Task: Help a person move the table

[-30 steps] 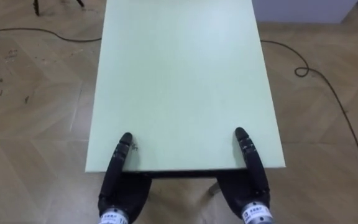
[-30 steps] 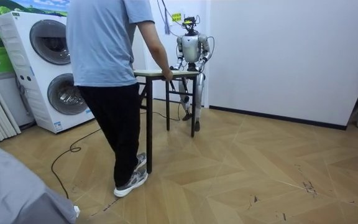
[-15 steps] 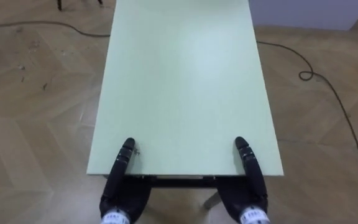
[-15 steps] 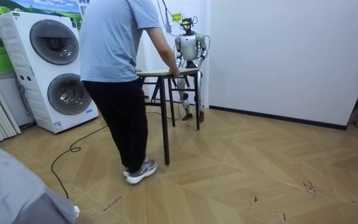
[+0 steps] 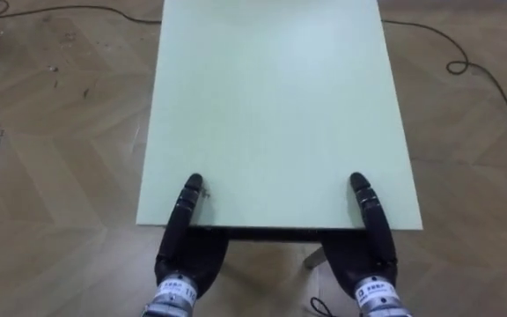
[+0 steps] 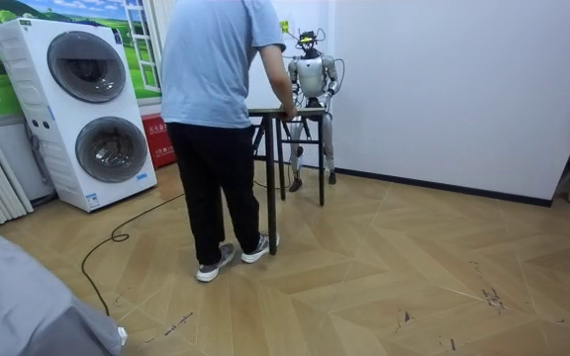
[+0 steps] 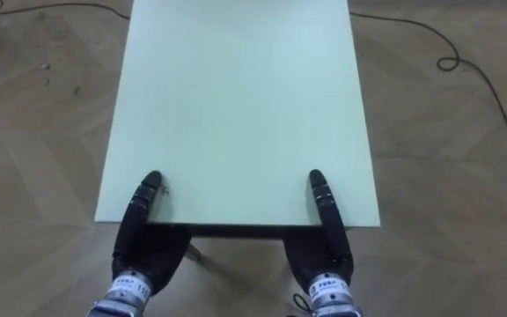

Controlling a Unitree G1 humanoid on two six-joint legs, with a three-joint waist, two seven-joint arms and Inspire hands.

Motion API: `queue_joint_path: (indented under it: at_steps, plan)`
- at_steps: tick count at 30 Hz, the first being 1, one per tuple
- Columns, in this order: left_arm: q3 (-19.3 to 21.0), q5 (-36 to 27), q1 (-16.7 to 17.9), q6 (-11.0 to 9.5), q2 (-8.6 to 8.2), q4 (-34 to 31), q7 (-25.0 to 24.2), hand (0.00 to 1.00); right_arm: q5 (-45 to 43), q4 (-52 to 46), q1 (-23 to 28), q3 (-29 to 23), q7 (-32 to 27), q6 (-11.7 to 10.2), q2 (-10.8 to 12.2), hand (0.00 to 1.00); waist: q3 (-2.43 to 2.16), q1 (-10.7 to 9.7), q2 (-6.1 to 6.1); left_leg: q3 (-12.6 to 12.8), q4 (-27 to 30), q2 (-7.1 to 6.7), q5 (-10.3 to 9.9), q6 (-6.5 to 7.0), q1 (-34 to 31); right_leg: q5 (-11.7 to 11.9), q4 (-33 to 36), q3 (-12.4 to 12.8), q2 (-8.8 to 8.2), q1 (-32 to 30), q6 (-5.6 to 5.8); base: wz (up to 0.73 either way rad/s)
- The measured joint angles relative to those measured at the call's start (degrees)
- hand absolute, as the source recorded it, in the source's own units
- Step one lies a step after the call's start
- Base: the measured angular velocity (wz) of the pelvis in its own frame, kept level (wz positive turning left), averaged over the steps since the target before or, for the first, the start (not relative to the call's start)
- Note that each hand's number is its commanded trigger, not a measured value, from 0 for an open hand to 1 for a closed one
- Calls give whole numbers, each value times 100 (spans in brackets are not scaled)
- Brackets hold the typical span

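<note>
**A:** Left eye view?
**B:** The pale green table (image 5: 271, 106) runs lengthwise away from the robot. The left hand (image 5: 186, 251) and right hand (image 5: 372, 255) flank its near short edge, thumbs on top. The fingers are hidden beneath, so their grip cannot be told.
**A:** Room view?
**B:** A person (image 6: 216, 99) holds the far end.
**A:** Right eye view?
**B:** Both hands are equally near.
</note>
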Motion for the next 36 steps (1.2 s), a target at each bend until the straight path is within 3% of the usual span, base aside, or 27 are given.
queue_joint_path:
  at_steps: [3, 4, 5, 6, 8, 10, 12, 14, 15, 16, 18, 19, 20, 21, 22, 25, 28, 36]
  plan:
    - [21, -58, 397, -57, -50, 22, -202, 100, -117, 90, 110, -17, 7, 267, -28, 100, -41, 83, 50, -52, 32, -282, -9, 112, 47, 348, -473, -345, -220, 206, -4, -54]
    - [51, -98, 406, 2, -68, 132, -311, 100, -124, 111, 135, -27, 15, 310, 1, 100, -42, 29, 48, -36, 54, -384, -22, 236, 8, 472, -608, -408, -318, 256, 31, -5]
    - [73, -101, 406, 52, -70, 178, -333, 100, -130, 158, 137, -43, 32, 339, 5, 100, -45, -15, 39, -36, 91, -404, -14, 304, 2, 522, -642, -435, -373, 282, 52, 23]
    - [85, -110, 407, 114, -77, 287, -359, 100, -162, 245, 147, -95, 36, 396, -5, 100, -47, -105, 25, -33, 191, -509, 9, 363, -32, 662, -719, -476, -439, 358, 109, 20]
    - [82, -116, 436, 169, -118, 393, -362, 100, -247, 287, 240, -182, 36, 496, 7, 100, -46, -169, 10, -23, 234, -606, 61, 454, -34, 871, -835, -460, -532, 439, 180, 13]
    - [106, -113, 493, 290, -120, 448, -370, 100, -333, 302, 358, -294, 36, 570, 85, 100, -37, -232, -42, -15, 225, -783, 144, 622, -36, 1105, -915, -411, -723, 491, 326, 16]
    - [108, -126, 527, 332, -112, 447, -357, 100, -318, 301, 421, -292, 36, 586, 80, 100, -39, -338, -89, 61, 317, -849, 168, 742, -108, 1214, -872, -321, -865, 495, 421, 33]
    - [116, -94, 520, 415, -106, 449, -299, 100, -296, 301, 484, -295, 35, 579, 87, 100, -31, -449, -98, 465, 381, -761, 195, 781, -163, 927, -380, -335, -958, 483, 493, 61]
    - [113, 11, 520, 466, -112, 451, -251, 100, -246, 301, 573, -294, 35, 552, 124, 100, -27, -533, -114, 640, 389, -669, 228, 751, -149, 170, 476, -382, -1012, 540, 459, 81]
    - [113, 74, 513, 494, -103, 449, -238, 100, -182, 301, 621, -284, 39, 500, 136, 100, -13, -599, -157, 754, 366, -628, 287, 718, -146, -445, 1052, -435, -1062, 725, 384, 73]
    - [143, 108, 514, 539, -96, 431, -242, 100, -112, 301, 612, -235, 48, 421, 115, 100, 0, -493, -205, 984, 376, -610, 315, 691, -170, -1026, 1219, -482, -1038, 1051, 421, 1]
    - [194, 117, 513, 550, -91, 405, -247, 100, -97, 301, 568, -140, 48, 359, 112, 100, 22, -337, -241, 1098, 410, -614, 311, 658, -193, -1175, 984, -453, -972, 1164, 462, -44]
    - [216, 120, 513, 550, -91, 397, -251, 100, -93, 300, 542, -70, 48, 322, 121, 100, 25, -272, -248, 1109, 415, -614, 310, 630, -206, -1195, 825, -449, -915, 1200, 456, -54]
    - [249, 137, 513, 548, -113, 385, -260, 100, -51, 301, 497, 14, 48, 248, 92, 100, 22, -172, -241, 1091, 408, -582, 330, 588, -227, -1159, 461, -445, -779, 1286, 340, -51]
    - [263, 180, 514, 541, -115, 340, -260, 100, -30, 300, 464, 41, 48, 226, 78, 100, 14, -44, -229, 1050, 382, -553, 360, 555, -281, -1022, 126, -418, -605, 1311, 226, -53]
    - [296, 214, 599, 497, -34, 197, -246, 100, -10, 291, 446, 185, 48, 127, 43, 100, -1, 104, -288, 873, 269, -408, 423, 505, -290, -685, -444, -410, -281, 1488, 124, -37]
    - [259, 215, 705, 394, 31, 96, -233, 100, 80, 291, 440, 381, 48, -12, 24, 100, -40, 93, -379, 865, 282, -332, 440, 475, -263, -618, -635, -416, -166, 1571, 100, -11]
    - [271, 223, 728, 321, -18, 49, -239, 100, 151, 291, 337, 401, 48, -25, -32, 100, -39, 118, -393, 790, 294, -250, 431, 455, -263, -600, -699, -519, -94, 1580, 69, -5]
